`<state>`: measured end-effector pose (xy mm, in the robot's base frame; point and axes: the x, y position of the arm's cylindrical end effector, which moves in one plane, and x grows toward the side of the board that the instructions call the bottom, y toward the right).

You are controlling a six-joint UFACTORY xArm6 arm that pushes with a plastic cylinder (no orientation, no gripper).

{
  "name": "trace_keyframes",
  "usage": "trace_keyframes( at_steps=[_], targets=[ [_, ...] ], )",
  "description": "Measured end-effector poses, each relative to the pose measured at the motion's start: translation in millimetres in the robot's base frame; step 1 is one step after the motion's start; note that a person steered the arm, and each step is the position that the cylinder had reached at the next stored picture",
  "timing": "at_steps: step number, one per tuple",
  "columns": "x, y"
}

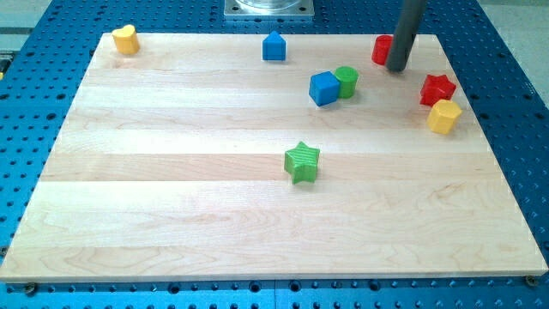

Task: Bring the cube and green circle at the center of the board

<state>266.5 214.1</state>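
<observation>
Red block (381, 49), shape unclear, touches my tip (396, 68).

My rod (407, 30) is cut off by the frame's top edge and covers the right side of a red block (381, 49) at upper right, so its shape stays unclear.

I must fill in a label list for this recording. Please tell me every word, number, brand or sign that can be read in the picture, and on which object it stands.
No readable text anywhere.
The wooden board, the perforated blue table, the blue cube, the green circle and the other coloured blocks bear no print.
The dark rod above my tip is unmarked.
</observation>
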Motion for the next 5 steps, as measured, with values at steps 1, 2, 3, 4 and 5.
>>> trace_keyframes(
  at_steps=[1,2,3,4,5],
  targets=[
    [0.1,-5.6],
    [40.3,-29.2],
    [42.6,-102.1],
    [66.0,-172.3],
    [63.2,-131.3]
  ],
)
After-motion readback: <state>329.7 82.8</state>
